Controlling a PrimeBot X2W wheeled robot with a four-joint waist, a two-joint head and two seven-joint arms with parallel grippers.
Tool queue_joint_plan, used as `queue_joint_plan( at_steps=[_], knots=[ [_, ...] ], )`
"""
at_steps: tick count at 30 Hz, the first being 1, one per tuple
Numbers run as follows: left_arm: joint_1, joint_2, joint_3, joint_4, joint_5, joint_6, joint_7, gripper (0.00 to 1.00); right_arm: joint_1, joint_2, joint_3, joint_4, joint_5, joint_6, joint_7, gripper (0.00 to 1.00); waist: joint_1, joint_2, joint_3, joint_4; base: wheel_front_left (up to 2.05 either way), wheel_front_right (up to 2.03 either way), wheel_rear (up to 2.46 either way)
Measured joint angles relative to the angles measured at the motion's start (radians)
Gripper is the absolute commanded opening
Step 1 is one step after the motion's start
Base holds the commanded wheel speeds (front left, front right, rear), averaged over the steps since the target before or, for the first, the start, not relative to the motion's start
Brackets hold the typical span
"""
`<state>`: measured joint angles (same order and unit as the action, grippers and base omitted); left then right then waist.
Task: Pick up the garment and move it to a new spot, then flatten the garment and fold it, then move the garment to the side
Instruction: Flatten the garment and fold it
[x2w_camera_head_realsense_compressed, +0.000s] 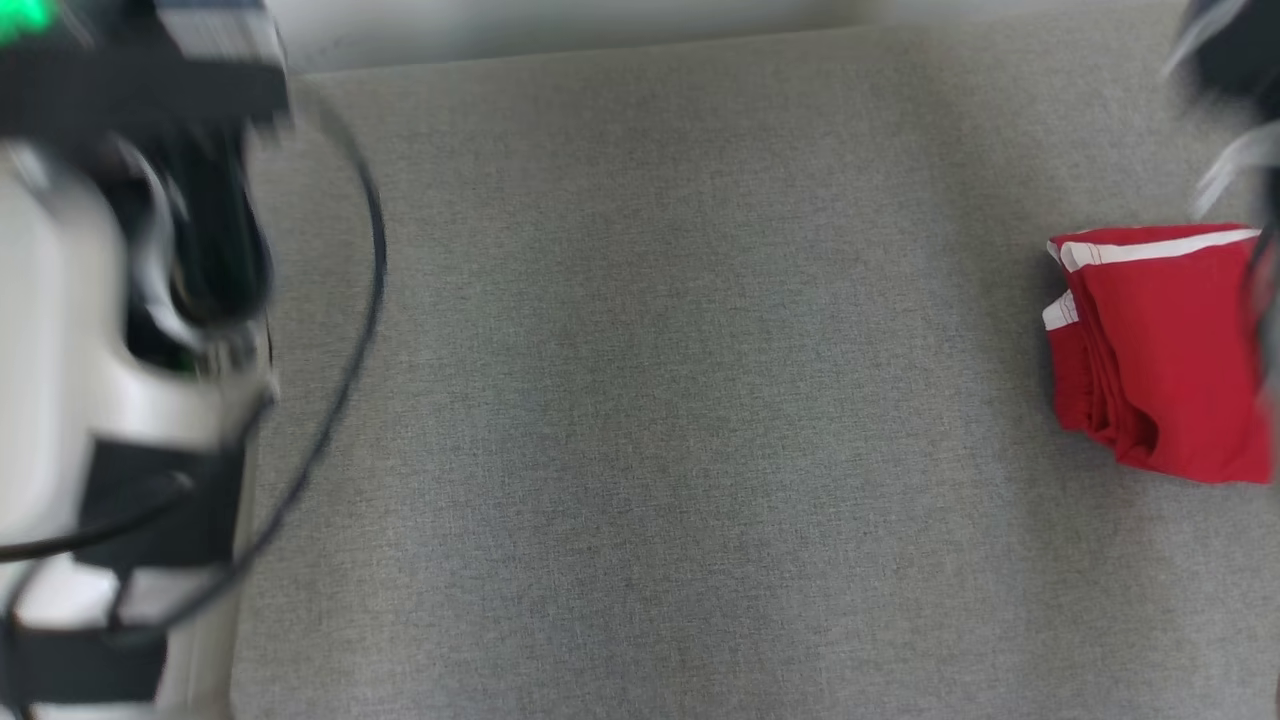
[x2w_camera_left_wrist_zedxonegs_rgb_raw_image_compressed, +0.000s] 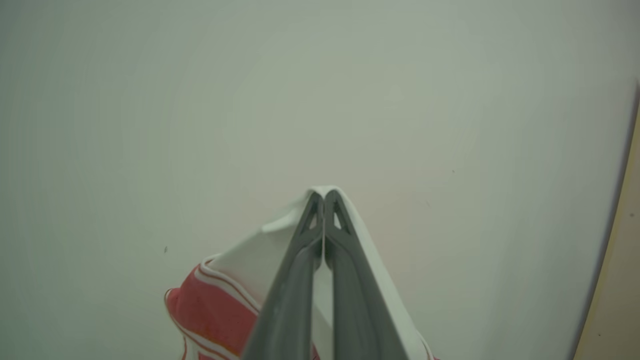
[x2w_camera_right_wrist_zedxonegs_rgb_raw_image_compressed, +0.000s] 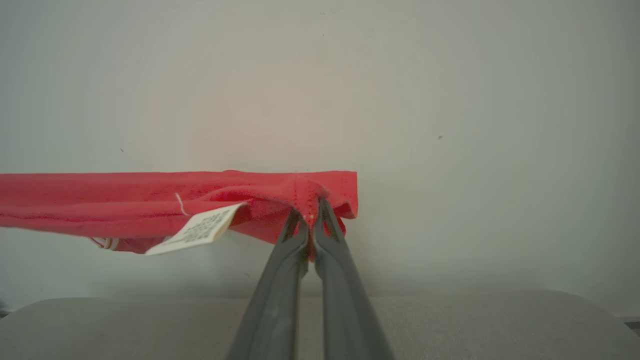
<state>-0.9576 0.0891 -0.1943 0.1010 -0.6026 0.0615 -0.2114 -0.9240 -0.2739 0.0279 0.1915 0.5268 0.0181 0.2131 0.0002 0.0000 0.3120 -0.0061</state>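
A: Where is the garment (x2w_camera_right_wrist_zedxonegs_rgb_raw_image_compressed: 125, 197)?

B: In the right wrist view it is up in the air. It runs as a red band from the right gripper (x2w_camera_right_wrist_zedxonegs_rgb_raw_image_compressed: 310, 207) out to that view's left, in front of a pale wall (x2w_camera_right_wrist_zedxonegs_rgb_raw_image_compressed: 450, 100). The grey table (x2w_camera_right_wrist_zedxonegs_rgb_raw_image_compressed: 500, 325) lies below it and clear of it.

A: And that gripper's fingers?

B: They are pinched together on the red hem at the band's end. A white label (x2w_camera_right_wrist_zedxonegs_rgb_raw_image_compressed: 197, 229) hangs from the cloth just beside them.

A: What about the left gripper (x2w_camera_left_wrist_zedxonegs_rgb_raw_image_compressed: 324, 197)?

B: Its fingers are closed tip to tip on a fold of the white trim (x2w_camera_left_wrist_zedxonegs_rgb_raw_image_compressed: 250, 260). Red cloth with white piping hangs at that view's lower left.

A: What does the head view give?

B: It's blurred. Another garment, already folded, sits at the right edge as red layers with white bands, on the grey table. A pale forearm (x2w_camera_head_realsense_compressed: 60, 350) with a black cable (x2w_camera_head_realsense_compressed: 370, 250) looping from it fills the left side, well apart from the cloth.
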Motion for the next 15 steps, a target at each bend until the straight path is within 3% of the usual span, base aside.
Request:
queue_joint_plan(
  at_steps=[3, 7, 11, 15],
  knots=[
    [0.139, 0.042, -0.036, 0.058, 0.036, 0.001, 0.016, 0.00, 0.160, -0.003, 0.020, 0.063, -0.004, 0.001, 0.019, 0.00, -0.0002, -0.0001, 0.002, 0.004, 0.00, 0.00, 0.00],
    [0.310, 0.053, -0.065, 0.154, 0.039, 0.010, 0.048, 0.00, 0.320, 0.003, 0.042, 0.124, -0.008, 0.003, 0.035, 0.00, 0.0000, 0.0001, 0.016, 0.004, 0.00, 0.00, 0.00],
    [0.383, 0.056, -0.058, 0.244, 0.029, 0.020, 0.061, 0.00, 0.341, 0.015, 0.030, 0.182, 0.001, 0.009, 0.031, 0.00, -0.0001, 0.0000, 0.036, 0.007, 0.00, 0.00, 0.00],
    [0.415, 0.032, -0.032, 0.250, -0.002, 0.022, 0.056, 0.00, 0.342, 0.011, 0.011, 0.225, 0.004, 0.011, 0.014, 0.00, -0.0001, 0.0000, 0.024, 0.013, 0.00, 0.00, 0.00]
  ],
)
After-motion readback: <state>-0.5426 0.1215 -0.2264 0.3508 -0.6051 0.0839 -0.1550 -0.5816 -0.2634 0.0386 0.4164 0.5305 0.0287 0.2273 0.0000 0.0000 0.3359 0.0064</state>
